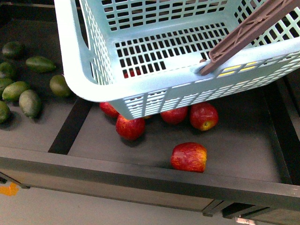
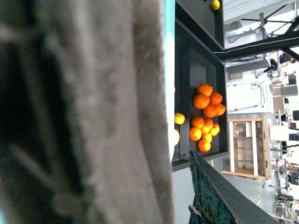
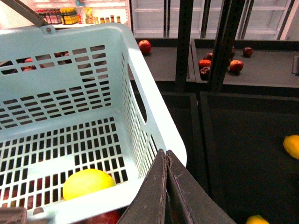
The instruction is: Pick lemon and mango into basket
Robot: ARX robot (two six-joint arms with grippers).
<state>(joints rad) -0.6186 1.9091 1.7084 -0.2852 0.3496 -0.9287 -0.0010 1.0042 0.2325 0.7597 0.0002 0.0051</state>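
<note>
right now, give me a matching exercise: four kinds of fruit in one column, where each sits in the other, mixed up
Things:
1. lemon
2. red apples
3. green fruits
4. oranges

Places:
A. heaped in a dark tray, left wrist view
B. on the dark shelf below and just in front of the basket
C. on the basket's slotted floor
D. off to the left of the basket, front view

Pairs: 1-C, 2-B, 3-D, 4-A
</note>
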